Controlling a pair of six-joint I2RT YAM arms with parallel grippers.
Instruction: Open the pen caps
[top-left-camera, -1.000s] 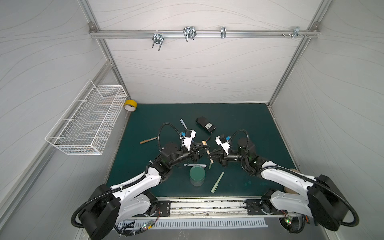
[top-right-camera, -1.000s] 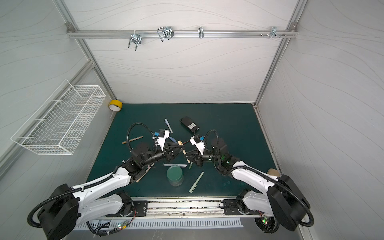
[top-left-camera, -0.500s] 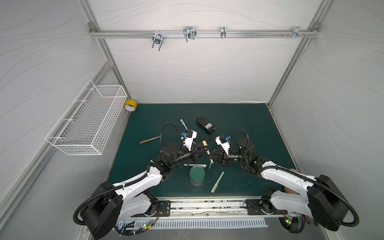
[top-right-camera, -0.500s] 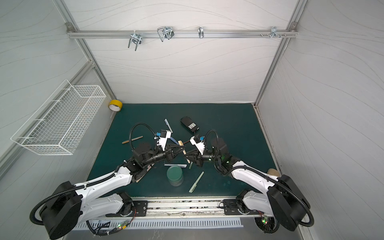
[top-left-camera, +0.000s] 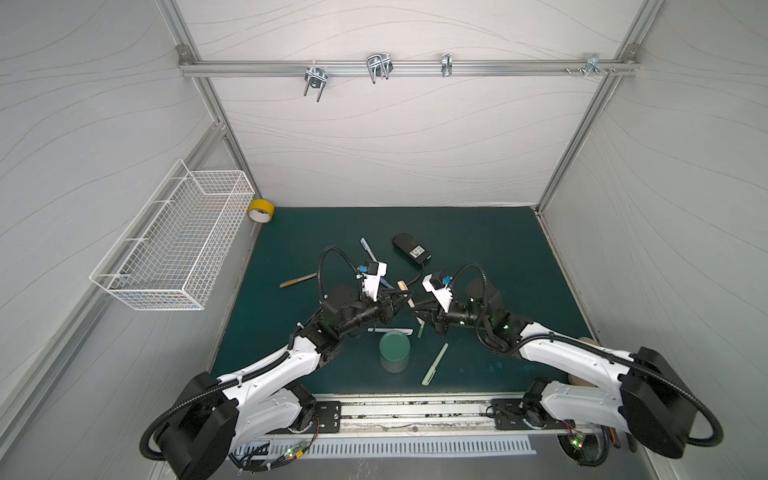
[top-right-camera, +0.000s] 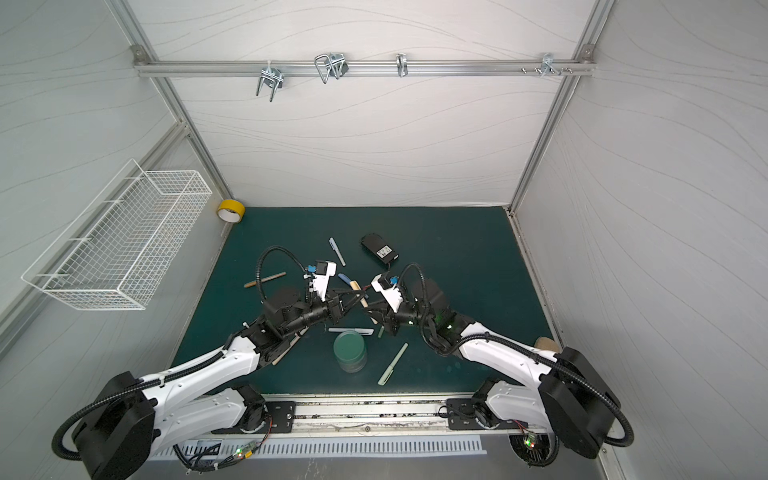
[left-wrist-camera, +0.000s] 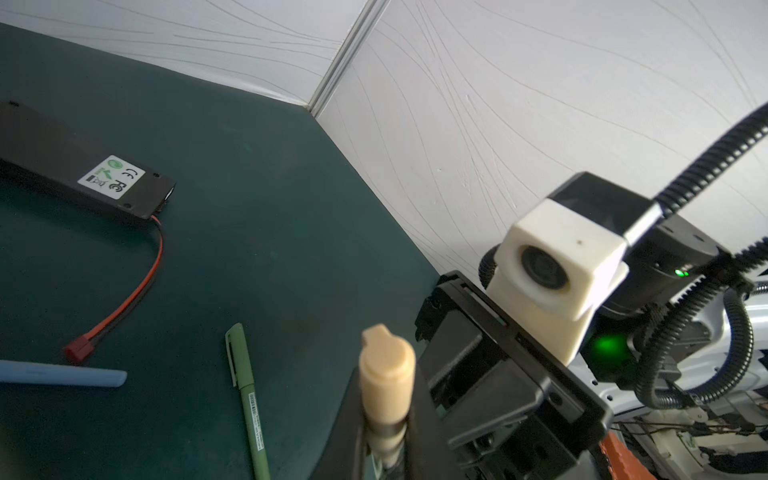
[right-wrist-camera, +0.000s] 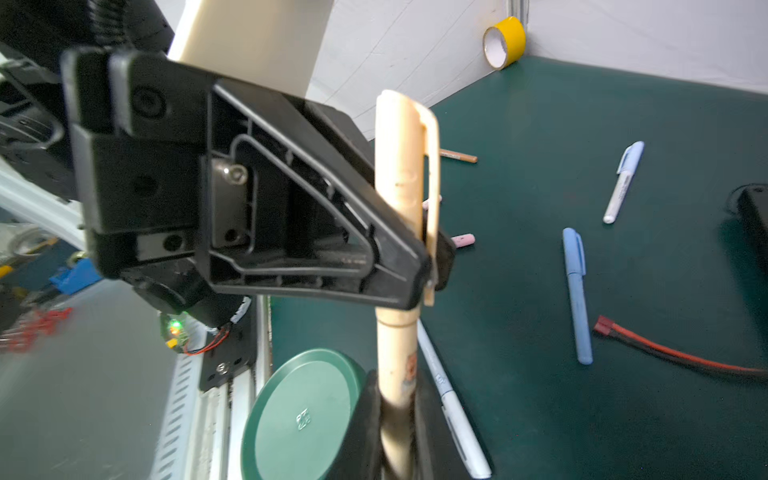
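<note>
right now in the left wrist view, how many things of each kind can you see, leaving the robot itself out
pens: 3 (cream plastic pen, olive green plastic pen, pale blue plastic pen, which is only partly in frame)
black box-shaped battery pack with a red wire: 1
total: 4

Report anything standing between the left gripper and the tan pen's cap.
Nothing visible does. The left gripper is shut on the tan cap, with a finger on either side of it. The right gripper holds the same pen's barrel at the other end.
</note>
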